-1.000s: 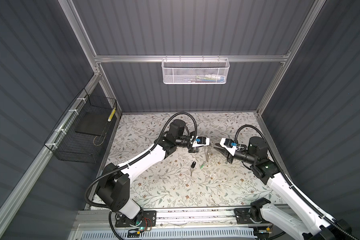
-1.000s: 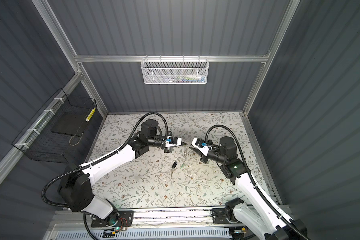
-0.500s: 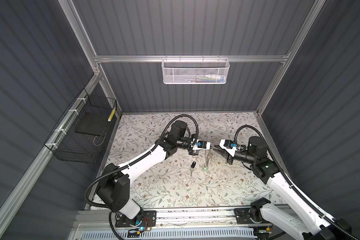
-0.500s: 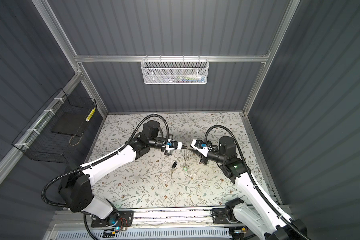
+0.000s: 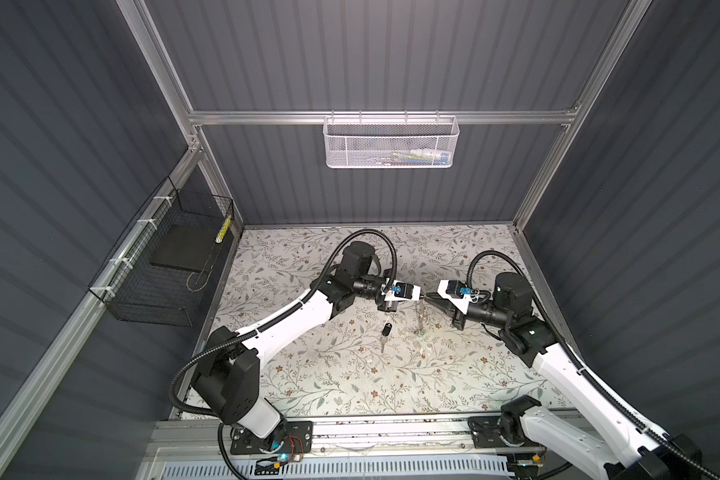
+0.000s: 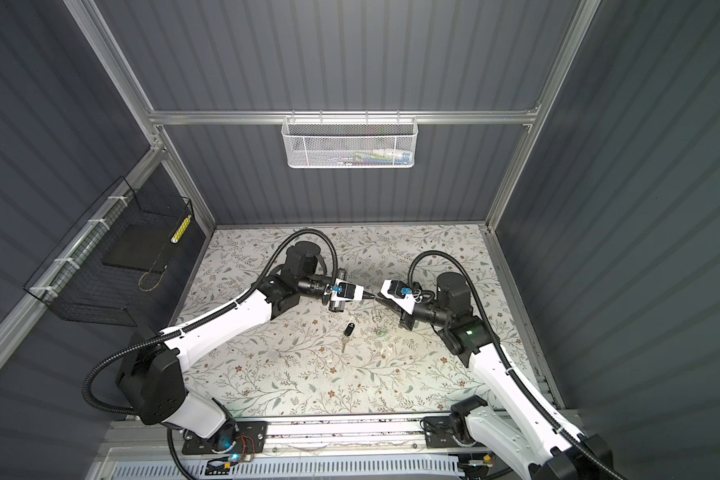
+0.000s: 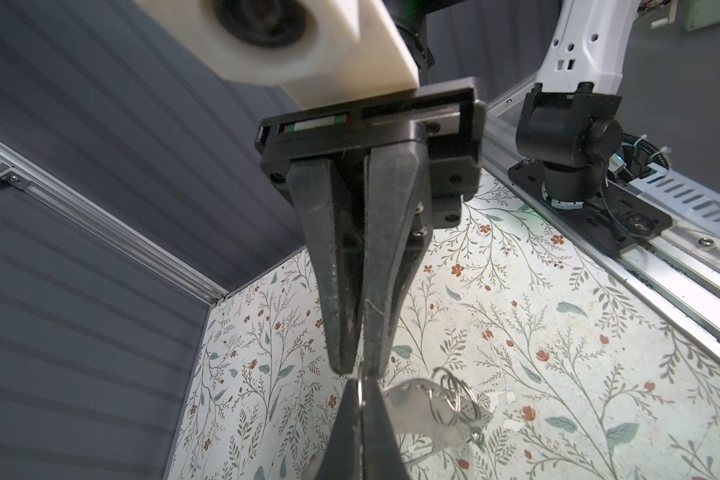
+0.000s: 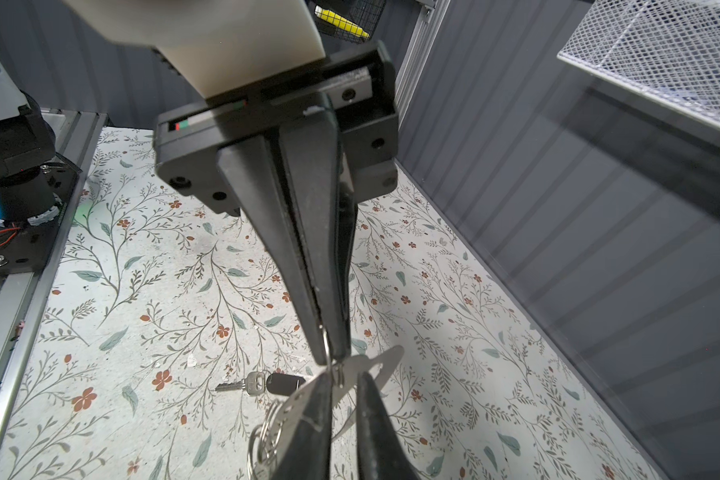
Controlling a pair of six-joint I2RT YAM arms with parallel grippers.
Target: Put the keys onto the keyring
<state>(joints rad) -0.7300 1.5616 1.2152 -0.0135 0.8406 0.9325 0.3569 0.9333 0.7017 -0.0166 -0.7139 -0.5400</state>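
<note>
The keyring (image 7: 408, 401) is a flat grey plate with several wire rings, and it hangs above the floral mat in both top views (image 5: 420, 314) (image 6: 376, 314). My left gripper (image 7: 360, 386) is shut on one thin ring at the plate's edge. My right gripper (image 8: 344, 382) meets it tip to tip (image 5: 427, 297). Its jaws stand a narrow gap apart around that same ring, beside the plate (image 8: 377, 360). A silver key with a black fob head (image 5: 386, 331) (image 6: 348, 331) (image 8: 267, 383) lies loose on the mat below and left of the grippers.
A white mesh basket (image 5: 391, 143) hangs on the back wall. A black wire basket (image 5: 171, 257) is fixed to the left wall. Both arm bases sit on the metal rail (image 5: 391, 432) along the mat's front edge.
The two grippers have closed the gap between them and now meet tip to tip. The left one carried the keyring a little toward the front edge. The right jaws have narrowed.
</note>
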